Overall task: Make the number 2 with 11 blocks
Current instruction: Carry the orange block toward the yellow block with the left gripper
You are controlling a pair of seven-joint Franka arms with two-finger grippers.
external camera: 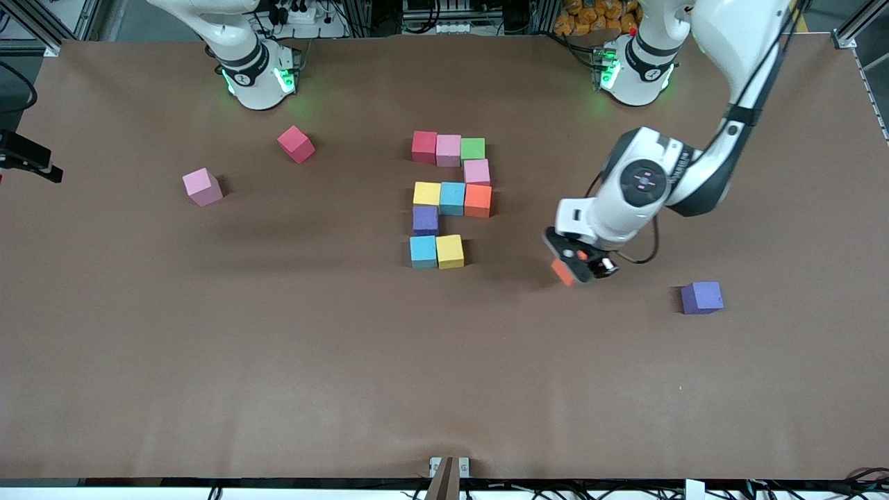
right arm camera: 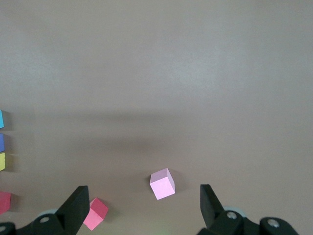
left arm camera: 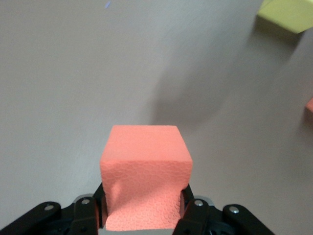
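Mid-bench, the digit: the number 2 point(external camera: 450, 200) stands unfinished — ten cubes laid, touching or nearly so.
Top row: red block point(external camera: 424, 146), pink block point(external camera: 449, 150), green block point(external camera: 473, 148).
Second row: one pink cube point(external camera: 476, 171), under the green one.
Middle row: yellow block point(external camera: 426, 193), light blue block point(external camera: 452, 198), orange block point(external camera: 478, 200).
Fourth row: purple block point(external camera: 425, 219), under the yellow one.
Bottom row: light blue cube point(external camera: 423, 251) and yellow cube point(external camera: 449, 251) — the spot beside the yellow cube, toward the left arm's end, is bare.
Left hand: the left hand point(external camera: 575, 267) is clenched on an orange cube point(left arm camera: 145, 174), up in the air over bare bench between the bottom row and a loose purple cube.
Held cube: seen in the left wrist view squeezed between the fingers point(left arm camera: 191, 213), its lower part dented by the grip.
Right hand: the right hand point(right arm camera: 144, 205) is released, jaws wide, holding nothing, high over the right arm's end of the bench; that arm waits.
Loose cubes: loose purple cube point(external camera: 701, 297) toward the left arm's end; loose pink cube point(external camera: 202, 187) and loose red cube point(external camera: 296, 144) toward the right arm's end, well apart from the digit.
Obstructions: bench point(external camera: 278, 361) bare between the held cube and the bare spot.
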